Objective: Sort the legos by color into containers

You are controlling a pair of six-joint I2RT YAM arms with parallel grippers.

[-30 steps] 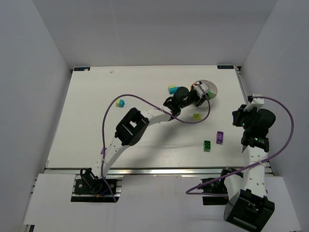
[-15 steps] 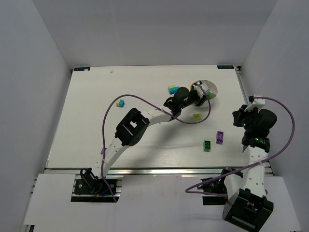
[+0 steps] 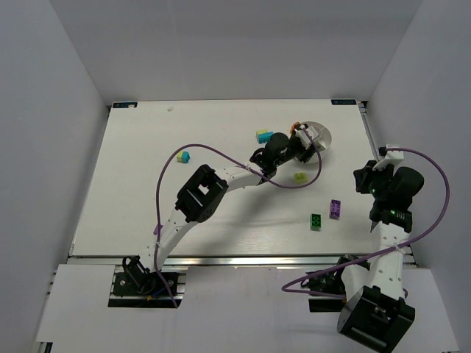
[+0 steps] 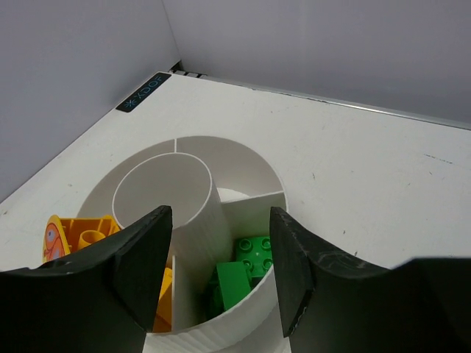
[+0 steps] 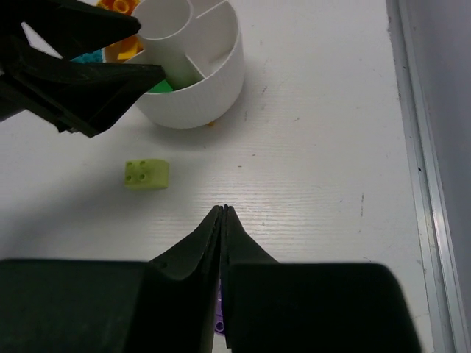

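White tabletop [image 3: 132,191] is enclosed by grey walls on the left, far and right sides, with a metal rail [image 5: 416,184] along its right edge. Widest open room lies on the left half, where only a cyan and yellow-green brick [image 3: 185,157] and a purple brick rest. The bowl [image 3: 324,137] stands near the far right corner, apart from the far edge and from the rail.

The left gripper [image 4: 221,220] hangs over the bowl's near rim with its jaws spread, straddling the divider beside the compartment of green bricks [image 4: 243,268]; orange bricks [image 4: 88,239] occupy the neighbouring compartment. Left arm's purple cable [image 3: 221,151] loops low over mid-table.

The right gripper [image 5: 223,209] hovers above bare table near the right edge, fingers pressed together and holding no brick. A pale yellow-green brick [image 5: 147,175] lies between it and the bowl. A cyan and yellow-green stack [image 3: 262,136] sits just left of the left arm's wrist. A purple brick [image 3: 335,209] and a green brick [image 3: 316,220] lie close together nearer the front edge.

Against one second ago: the left gripper has stayed in place over the bowl. The right arm has barely moved. Loose bricks are unmoved.
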